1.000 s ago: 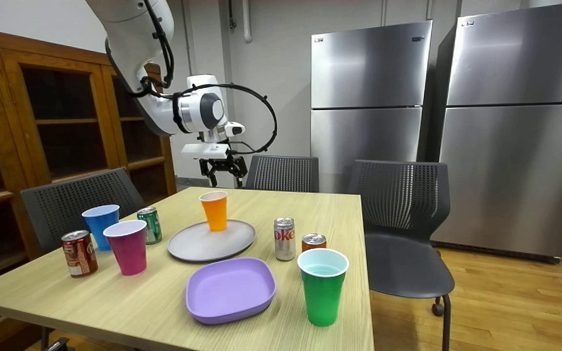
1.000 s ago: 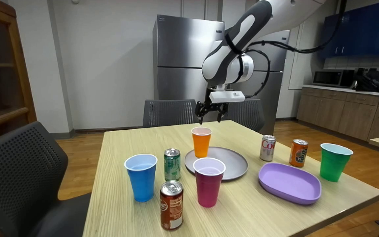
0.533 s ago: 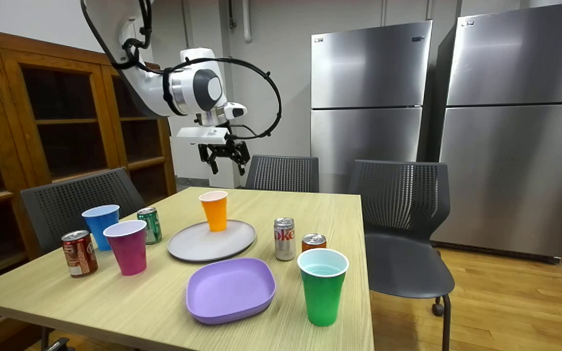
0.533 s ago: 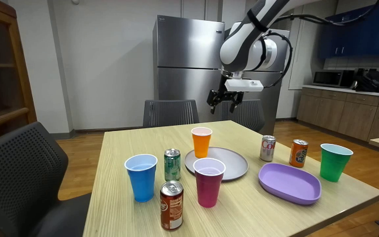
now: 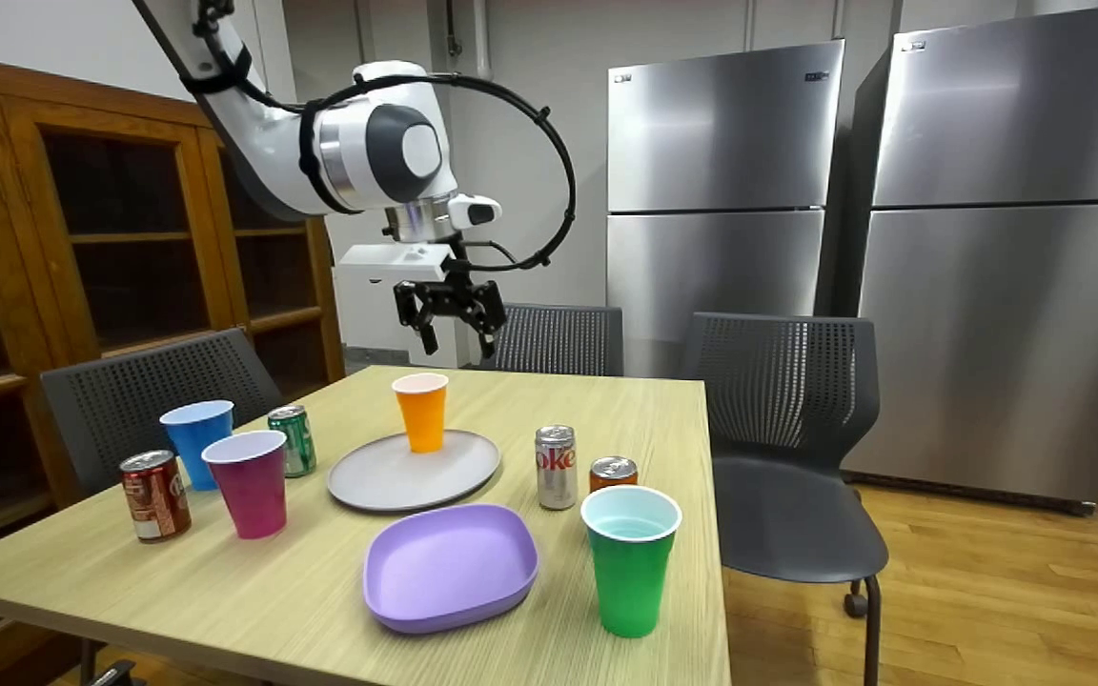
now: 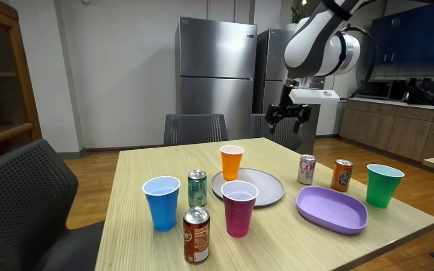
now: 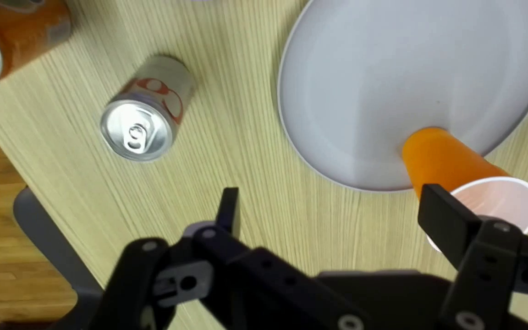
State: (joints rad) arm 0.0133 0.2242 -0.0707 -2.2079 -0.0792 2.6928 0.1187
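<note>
Hovering above the desk (image 5: 244, 600) with a wide-spread, unclenched claw (image 5: 458, 346), near the orange cup (image 5: 423, 421) standing upright on the gray plate (image 5: 377, 481), close to its rim and apart from the silver can (image 5: 557, 472).

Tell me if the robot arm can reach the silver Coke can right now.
Probably yes: the gripper is open and empty, nothing covers the silver Coke can, and a gap separates it from the orange can.

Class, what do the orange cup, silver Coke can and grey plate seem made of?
Orange cup: probably plastic, satin; smooth and thin-walled.
Silver Coke can: shiny metal, likely aluminium; gleaming pull-tab lid.
Grey plate: matte, perhaps plastic or ceramic; only soft shading.
</note>
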